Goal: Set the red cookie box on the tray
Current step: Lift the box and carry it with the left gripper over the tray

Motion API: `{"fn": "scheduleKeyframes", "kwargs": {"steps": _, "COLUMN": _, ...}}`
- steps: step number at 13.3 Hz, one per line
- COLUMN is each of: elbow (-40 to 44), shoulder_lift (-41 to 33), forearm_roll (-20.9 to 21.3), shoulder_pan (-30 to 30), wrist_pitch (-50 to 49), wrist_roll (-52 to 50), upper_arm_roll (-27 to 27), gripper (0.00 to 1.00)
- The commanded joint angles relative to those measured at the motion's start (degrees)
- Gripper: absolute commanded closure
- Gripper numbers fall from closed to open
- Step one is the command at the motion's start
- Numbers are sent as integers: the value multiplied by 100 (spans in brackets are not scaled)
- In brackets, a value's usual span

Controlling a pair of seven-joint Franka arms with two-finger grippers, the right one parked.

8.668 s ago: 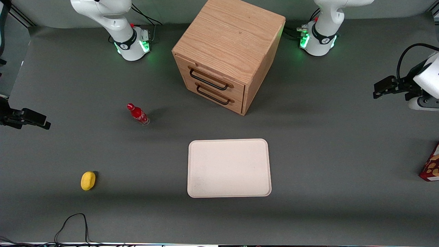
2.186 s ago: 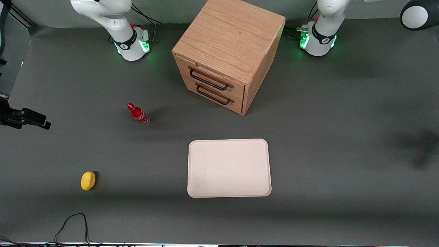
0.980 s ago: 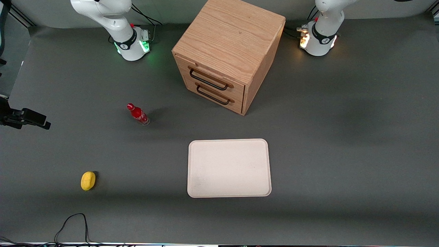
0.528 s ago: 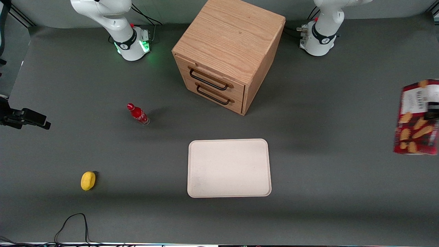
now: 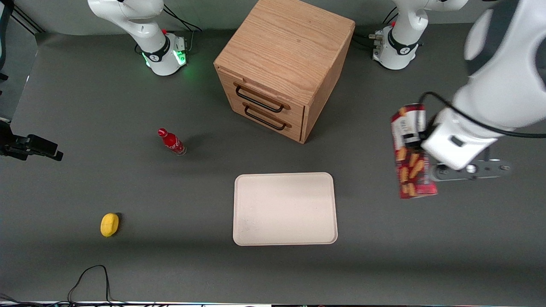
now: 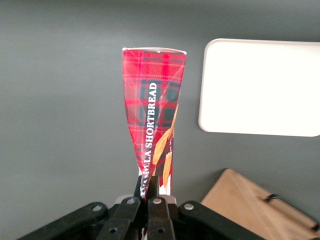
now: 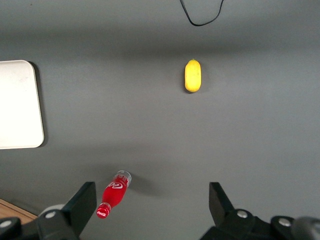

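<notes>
This is a robotics lab, a staged test bench and no home or kitchen. Two white arm bases [image 5: 164, 51] [image 5: 394, 47] are bolted at the far edge of a worktop [image 5: 85, 106] covered in plain grey matting, one glowing green. Loose black cables [image 5: 91, 277] trail over the near edge. A small wooden drawer unit [image 5: 281, 64] stands on the matting like a prop.
</notes>
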Motion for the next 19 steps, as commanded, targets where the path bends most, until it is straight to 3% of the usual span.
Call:
{"fn": "scheduleKeyframes", "kwargs": {"steps": 1, "elbow": -40, "shoulder_lift": 83, "forearm_roll": -30, "shoulder_pan": -445, "wrist_pitch": 477, "wrist_roll": -900, "upper_arm_roll": -144, "gripper": 100}}
{"fn": "scheduleKeyframes", "kwargs": {"steps": 4, "elbow": -48, "shoulder_lift": 189, "forearm_roll": -30, "shoulder_pan": -894, "wrist_pitch": 733, "wrist_roll": -1315, "upper_arm_roll": -144, "gripper": 100}}
{"fn": "scheduleKeyframes", "kwargs": {"steps": 9, "elbow": -364, "shoulder_lift": 461, "forearm_roll": 5, "shoulder_pan": -966, "wrist_pitch": 1049, "wrist_roll": -1360, "upper_arm_roll": -144, "gripper": 100}}
{"fn": "scheduleKeyframes", "kwargs": {"steps": 15, "elbow": -1708, "shoulder_lift": 663, "forearm_roll": 145, "shoulder_pan": -913, "wrist_pitch": 2701, "wrist_roll": -1105, "upper_arm_roll": -100, "gripper": 100}}
{"fn": "scheduleKeyframes", "kwargs": {"steps": 19, "elbow": -1797, "shoulder_lift": 1216, "forearm_roll": 312, "shoulder_pan": -895, "wrist_pitch": 3387, "wrist_roll": -1096, "upper_arm_roll": -92, "gripper": 100}}
